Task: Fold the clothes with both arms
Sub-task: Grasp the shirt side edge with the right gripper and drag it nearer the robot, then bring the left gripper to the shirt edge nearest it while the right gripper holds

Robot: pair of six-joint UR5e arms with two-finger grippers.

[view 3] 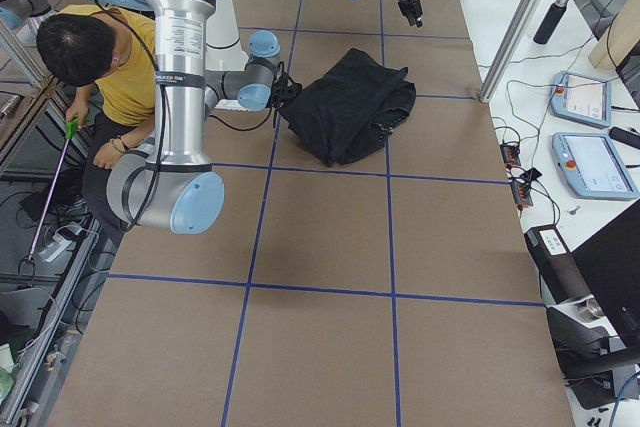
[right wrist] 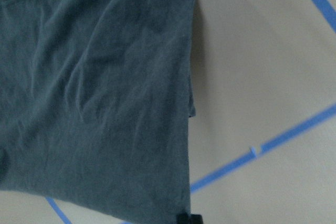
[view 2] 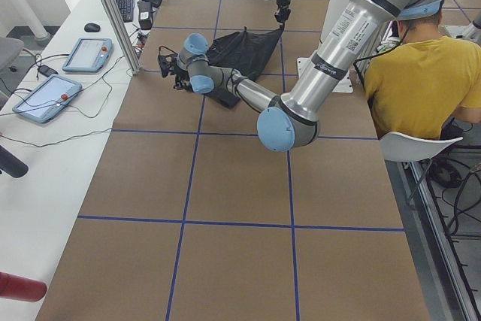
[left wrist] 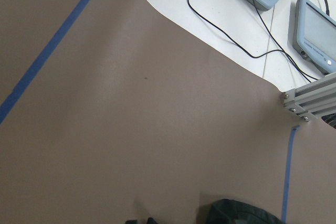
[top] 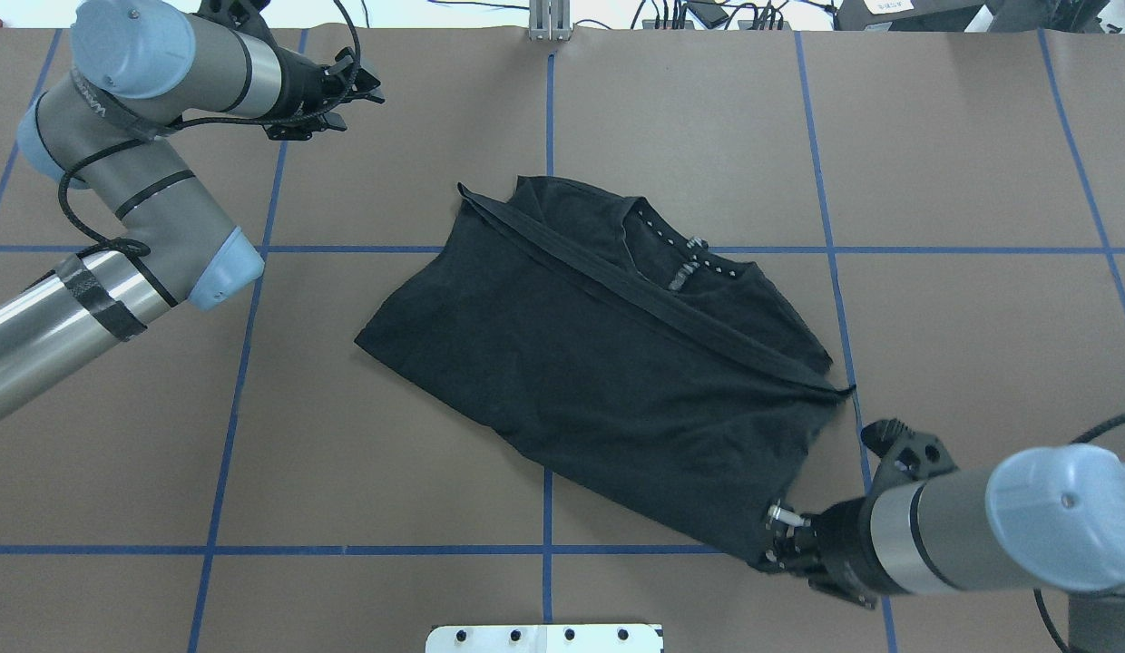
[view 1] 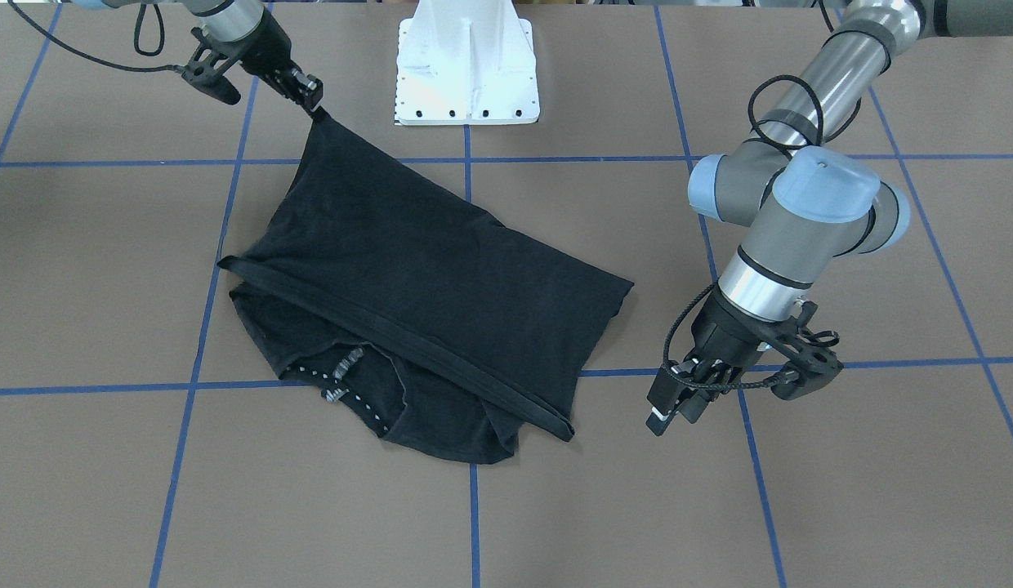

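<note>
Standing nearest the robot, at 6 o'clock in the overhead view, is the white metal pedestal base [top: 544, 638]. Just beyond it, at 5 o'clock, the black right pincer [top: 780, 537], on its silver-grey tubular arm with a light blue joint cap, is clenched on one corner of the black short-sleeved fabric T-shirt [top: 599, 363]. That corner is raised, and the cloth runs taut from it down to the brown matte counter [top: 345, 453], which is crossed by blue tape grid lines [top: 345, 550].

The rest of the T-shirt lies in the middle of the counter, skewed from 10 to 4 o'clock. Its lower part is folded over the upper part, so the thick stitched hem band [top: 635, 299] runs diagonally across the garment. Past that band, at 1 o'clock, the round collar [top: 685, 263] shows, with white-dotted tape inside its neckline.

Farthest off, at 10 o'clock, the black left pincer [view 1: 670, 416] hangs over bare counter, well apart from the T-shirt and grasping nothing. Its fingers are parted.
</note>
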